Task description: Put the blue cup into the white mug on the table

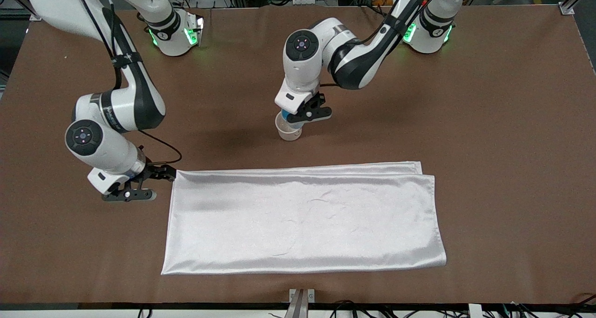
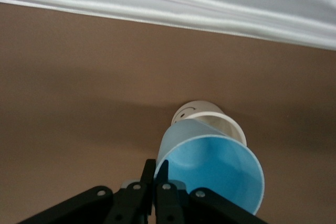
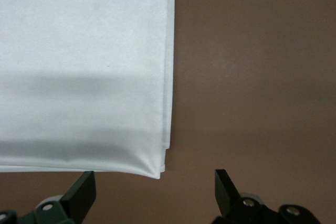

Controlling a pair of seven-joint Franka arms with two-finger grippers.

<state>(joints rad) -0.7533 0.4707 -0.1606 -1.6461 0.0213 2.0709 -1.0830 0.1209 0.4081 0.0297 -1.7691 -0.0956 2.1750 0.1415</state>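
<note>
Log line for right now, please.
left claw: shut on blue cup, over white mug | right claw: open, waiting at cloth corner | cup not yet in mug

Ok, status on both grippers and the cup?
Left gripper shut on small bright-blue cup, over cream-white mug. Right gripper open, waiting over white cloth's corner. Nothing blocking.

High front view faces both arms; wrist views look down closely, sharing the white cloth [image 1: 302, 220].
</note>
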